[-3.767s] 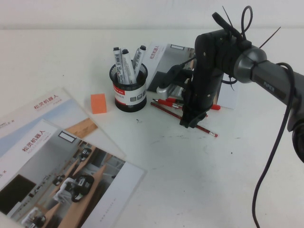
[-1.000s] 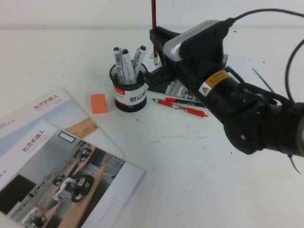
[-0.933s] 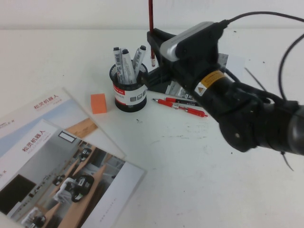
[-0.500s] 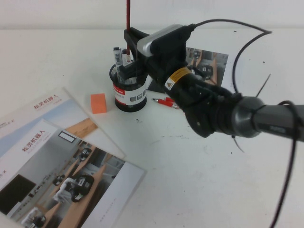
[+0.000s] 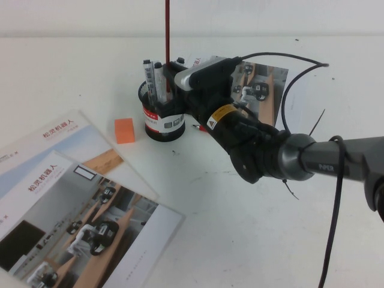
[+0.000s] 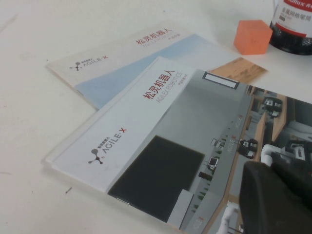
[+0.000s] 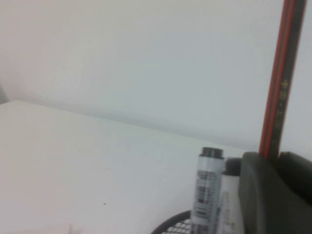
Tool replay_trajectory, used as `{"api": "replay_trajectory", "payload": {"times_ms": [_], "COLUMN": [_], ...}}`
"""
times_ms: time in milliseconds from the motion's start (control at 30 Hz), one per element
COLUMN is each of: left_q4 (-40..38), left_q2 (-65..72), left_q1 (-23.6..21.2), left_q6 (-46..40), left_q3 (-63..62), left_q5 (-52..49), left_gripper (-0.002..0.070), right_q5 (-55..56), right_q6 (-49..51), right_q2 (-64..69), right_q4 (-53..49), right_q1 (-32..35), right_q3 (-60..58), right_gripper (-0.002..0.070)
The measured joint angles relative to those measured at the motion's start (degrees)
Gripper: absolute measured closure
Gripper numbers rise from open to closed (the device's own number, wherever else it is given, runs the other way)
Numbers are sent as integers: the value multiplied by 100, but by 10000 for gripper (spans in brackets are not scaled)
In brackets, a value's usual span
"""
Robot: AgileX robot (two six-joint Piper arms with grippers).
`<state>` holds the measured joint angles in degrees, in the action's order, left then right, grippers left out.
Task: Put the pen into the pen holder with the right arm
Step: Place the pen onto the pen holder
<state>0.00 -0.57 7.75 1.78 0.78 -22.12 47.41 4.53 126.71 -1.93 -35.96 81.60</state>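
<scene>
The pen (image 5: pixel 167 42) is a thin dark-red stick held upright, rising past the top of the high view. Its lower end goes down among the grey-and-black markers (image 5: pixel 157 81) in the pen holder (image 5: pixel 161 120), a black mesh cup with a red-and-white band. My right gripper (image 5: pixel 171 78) is shut on the pen, right above the holder's rim. In the right wrist view the pen (image 7: pixel 282 83) stands between the dark fingers (image 7: pixel 265 195), beside a marker (image 7: pixel 207 190). My left gripper (image 6: pixel 280 197) hovers low over a brochure, out of the high view.
An orange block (image 5: pixel 125 130) lies left of the holder. Two overlapping brochures (image 5: pixel 78 210) cover the near left; another brochure (image 5: pixel 264 75) lies behind the right arm. A red pen (image 5: pixel 198 127) peeks out under the arm. The right arm's cables (image 5: pixel 342 198) trail right.
My right gripper has carried the pen left from beside the holder to over it and lowered it among the markers. Earlier it picked the pen off the table.
</scene>
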Motion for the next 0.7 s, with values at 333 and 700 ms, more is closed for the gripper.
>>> {"api": "replay_trajectory", "payload": {"times_ms": [333,700], "left_q4": [0,0], "left_q2": [0,0], "left_q1": [0,0], "left_q6": [0,0], "left_q3": [0,0], "left_q5": [0,0], "left_gripper": [676,676], "right_q5": [-291,-516], "right_q6": [0,18], "right_q2": [0,-82], "right_q4": [89,89], "right_q1": [71,71], "right_q3": [0,0], "right_gripper": [478,224]}}
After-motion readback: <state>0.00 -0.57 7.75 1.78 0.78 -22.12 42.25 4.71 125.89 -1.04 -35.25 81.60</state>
